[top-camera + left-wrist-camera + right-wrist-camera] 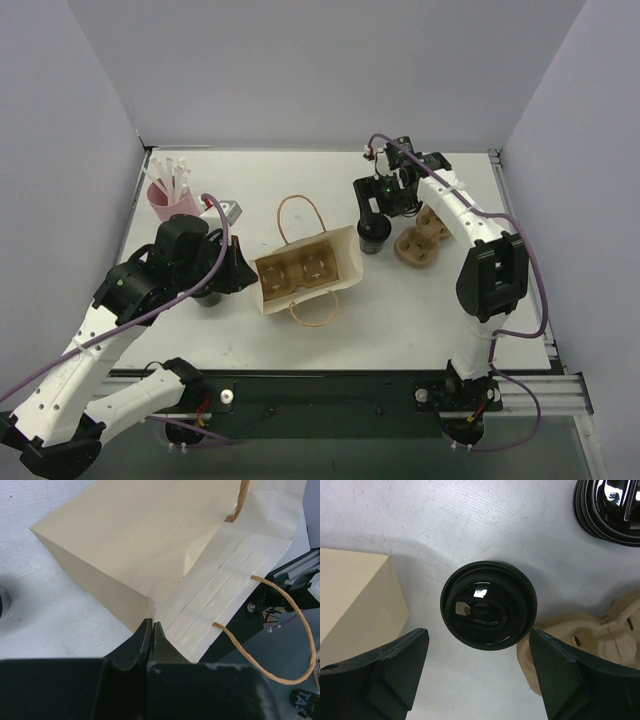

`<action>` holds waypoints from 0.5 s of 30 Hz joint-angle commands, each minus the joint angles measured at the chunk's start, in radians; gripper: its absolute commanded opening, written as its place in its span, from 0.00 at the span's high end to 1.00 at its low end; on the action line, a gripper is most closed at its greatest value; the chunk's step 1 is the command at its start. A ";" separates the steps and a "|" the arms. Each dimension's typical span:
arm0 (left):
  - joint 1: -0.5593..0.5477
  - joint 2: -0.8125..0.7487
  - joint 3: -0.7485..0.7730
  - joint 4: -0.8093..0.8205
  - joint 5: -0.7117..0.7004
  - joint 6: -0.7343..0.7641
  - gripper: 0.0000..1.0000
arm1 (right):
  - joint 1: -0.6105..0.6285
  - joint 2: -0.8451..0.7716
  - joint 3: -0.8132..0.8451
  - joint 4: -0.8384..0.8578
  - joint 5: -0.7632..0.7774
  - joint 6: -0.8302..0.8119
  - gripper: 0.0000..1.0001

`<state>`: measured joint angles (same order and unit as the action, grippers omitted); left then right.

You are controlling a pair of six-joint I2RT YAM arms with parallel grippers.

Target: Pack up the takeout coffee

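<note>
Right wrist view: the right gripper [479, 652] hangs straight over the takeout coffee [487, 605]. Its fingers [395, 670] are spread wide, one on each side of the black lid, and neither touches it. That straddle reads as the set-up for a grasp, lined up so the jaws can drop past the lid and close on the cup's tapered wall. The cup stands upright on the white table [470, 525], not yet packed. It is just beside a corner of the brown paper bag [355, 595] on one side and a spare pulp cup carrier [600, 635] on the other. A stack of black lids [610, 510] sits further off.

The left gripper [151, 630] has its jaws pressed together right at the bag's folded edge near the mouth. Whether paper is actually caught between them I cannot tell. Its position looks meant to steady the bag and keep the opening up while the other arm loads it.

From above, the bag stands open with another carrier [300, 270] seated inside (two cavities show, both seemingly vacant). That gives the cup a socket to land in. The short gap between cup and bag suggests a lift-and-shift of little travel, where clearing the bag's rim and twine handle [300, 212] matters most.
</note>
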<state>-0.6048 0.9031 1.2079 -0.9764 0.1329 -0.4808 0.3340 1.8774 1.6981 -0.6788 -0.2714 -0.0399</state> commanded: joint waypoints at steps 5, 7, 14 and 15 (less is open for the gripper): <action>0.008 -0.010 0.007 0.019 0.019 0.021 1.00 | 0.011 0.049 0.069 -0.048 -0.003 -0.058 0.16; 0.007 -0.007 0.013 0.016 0.017 0.022 1.00 | 0.020 0.065 0.084 -0.053 0.020 -0.060 0.17; 0.008 0.000 0.018 0.013 0.017 0.024 1.00 | 0.043 0.109 0.110 -0.065 0.084 -0.074 0.19; 0.008 0.000 0.018 0.013 0.016 0.024 1.00 | 0.051 0.115 0.110 -0.068 0.098 -0.080 0.20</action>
<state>-0.6006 0.9043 1.2079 -0.9768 0.1371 -0.4759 0.3637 1.9697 1.7767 -0.7002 -0.2314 -0.0921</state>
